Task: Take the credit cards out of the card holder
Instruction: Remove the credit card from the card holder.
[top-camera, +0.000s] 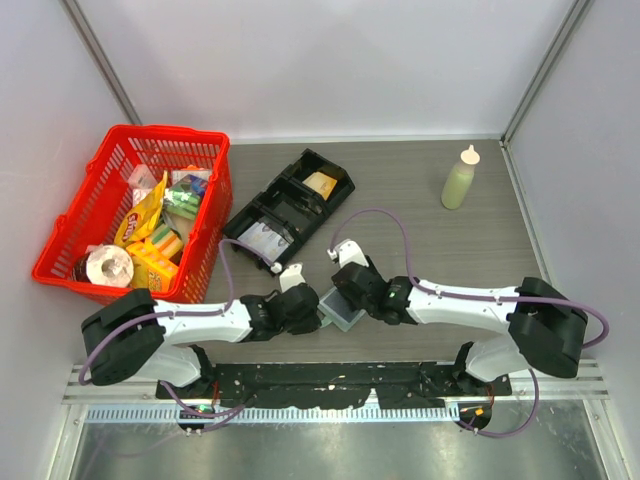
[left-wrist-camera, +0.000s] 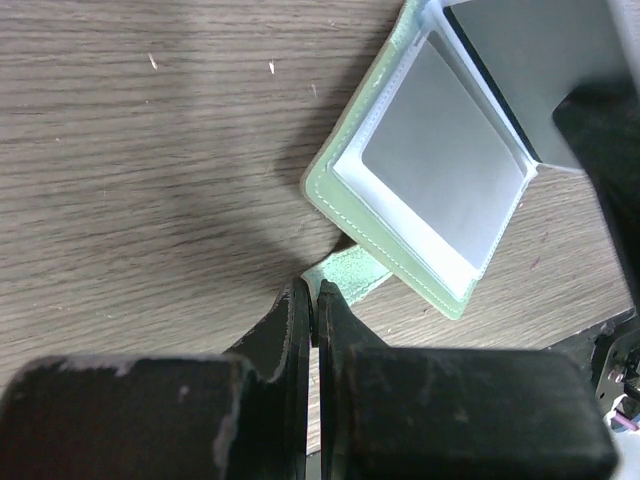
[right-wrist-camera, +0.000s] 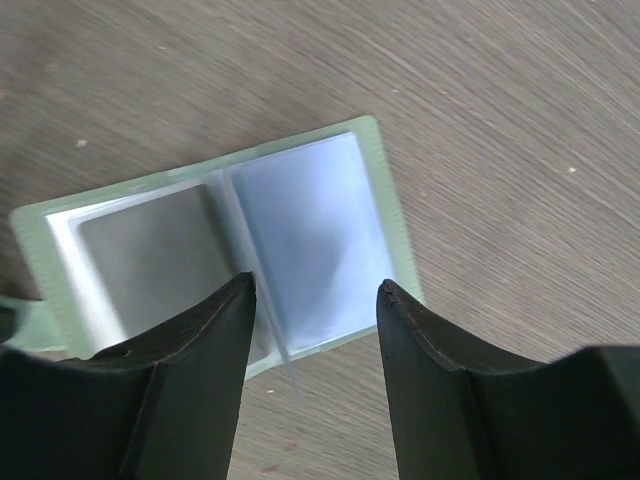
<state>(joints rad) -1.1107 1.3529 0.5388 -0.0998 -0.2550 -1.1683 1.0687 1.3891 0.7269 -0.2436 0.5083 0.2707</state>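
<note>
The card holder (top-camera: 346, 312) lay open on the table (top-camera: 420, 250) near its front edge, a grey credit card (right-wrist-camera: 310, 230) in each pocket. The left gripper (left-wrist-camera: 312, 290) was clamped tight, tips against the holder's green tab (left-wrist-camera: 352, 270); whether it pinched the tab was unclear. The right gripper (right-wrist-camera: 315, 288) hung over the holder, jaws apart, gripping nothing.

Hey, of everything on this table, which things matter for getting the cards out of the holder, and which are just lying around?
For the job: green card holder, grey cards in its sleeves, left fingers pinching its strap, right fingers open over it.
Lying about: red basket of groceries, black tray, green squeeze bottle.
</note>
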